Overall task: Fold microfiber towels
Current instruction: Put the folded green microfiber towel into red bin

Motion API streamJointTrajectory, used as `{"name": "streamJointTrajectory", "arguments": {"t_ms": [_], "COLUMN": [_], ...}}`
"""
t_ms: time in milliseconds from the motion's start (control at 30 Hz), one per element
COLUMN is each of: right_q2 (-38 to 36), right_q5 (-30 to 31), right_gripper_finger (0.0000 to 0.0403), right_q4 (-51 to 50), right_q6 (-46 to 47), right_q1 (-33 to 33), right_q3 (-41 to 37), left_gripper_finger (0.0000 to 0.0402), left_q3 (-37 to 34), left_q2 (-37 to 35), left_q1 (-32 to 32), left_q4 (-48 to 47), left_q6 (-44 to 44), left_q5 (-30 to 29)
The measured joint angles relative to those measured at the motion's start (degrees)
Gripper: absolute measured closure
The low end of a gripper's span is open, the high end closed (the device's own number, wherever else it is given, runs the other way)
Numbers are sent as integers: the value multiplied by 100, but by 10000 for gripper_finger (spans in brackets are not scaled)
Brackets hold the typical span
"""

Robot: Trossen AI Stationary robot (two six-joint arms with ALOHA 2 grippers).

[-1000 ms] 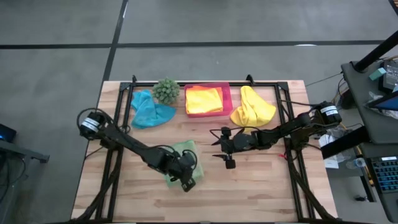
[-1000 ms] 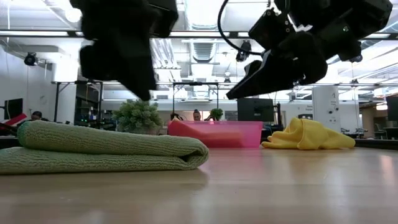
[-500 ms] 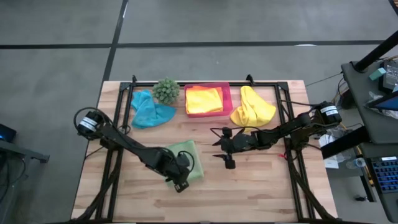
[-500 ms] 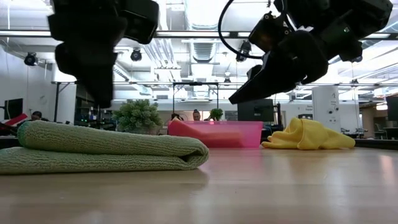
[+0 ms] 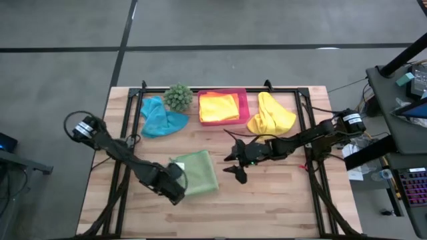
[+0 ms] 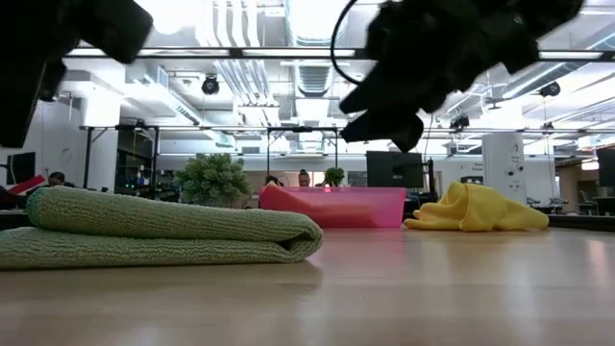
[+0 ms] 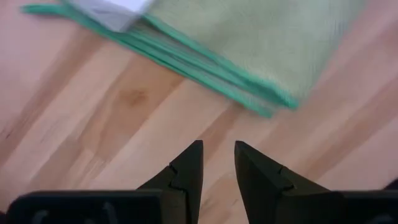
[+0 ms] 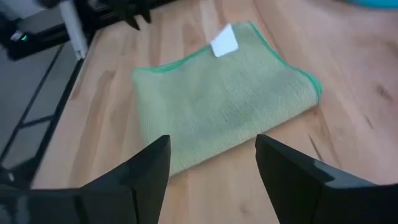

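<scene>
**Green towel folded, both grippers clear of it**

Here the wooden table (image 5: 280,200) carries everything, and the layout suggests sorting: unfolded cloths wait along the far edge, while the work happens in the near middle. A pink tray (image 5: 244,107) at the far edge holds a flat yellow towel (image 5: 219,107), probably the place for finished ones. Beside it lie a crumpled second yellow towel (image 5: 271,115) and a rumpled blue towel (image 5: 160,117), with a small spiky plant (image 5: 178,97) between the blue towel and the tray.

The light green towel (image 5: 196,173) lies in the near middle, folded into a neat rectangle with layered green-stitched edges and a white tag at one corner.

The left gripper (image 5: 175,191) sits just beside its near-left corner, fingers nearly together and holding nothing. The right gripper (image 5: 235,167) hovers just beside the towel's right edge, fingers spread and empty, perhaps ready to lift it.
</scene>
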Motion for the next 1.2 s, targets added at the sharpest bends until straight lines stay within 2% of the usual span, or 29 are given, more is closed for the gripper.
{"name": "streamJointTrajectory", "arguments": {"t_ms": [167, 267, 400, 500, 567, 700, 933, 1200], "right_q2": [144, 197, 226, 253, 338, 640, 1188, 1591], "right_q5": [2, -3, 3, 4, -1, -1, -32, -209], "right_gripper_finger": [179, 179, 179, 177, 168, 138, 86, 68], "right_q4": [-1103, -1535, -1877, -1850, -1835, -1798, -1799, -1751], "right_q6": [786, 1118, 1540, 1731, 1787, 1802, 1796, 1732], "right_q1": [-17, -47, -104, -105, -104, -144, -241, -266], "right_q3": [740, 1002, 1080, 1028, 1021, 1100, 1432, 1713], "left_gripper_finger": [324, 324, 323, 311, 295, 247, 168, 157], "left_q3": [-368, -753, -1430, -1906, -2133, -2396, -2818, -3196], "left_q2": [-541, -767, -925, -938, -935, -938, -931, -929], "left_q1": [-149, -149, -155, -146, -144, -148, -9, 93], "left_q4": [280, 1204, 2572, 3304, 3665, 3733, 3779, 4136], "left_q6": [-1651, -1901, -1981, -2053, -2297, -2477, -2918, -3047], "left_q5": [-929, -1348, -1592, -1543, -1257, -944, -1145, -1396]}}
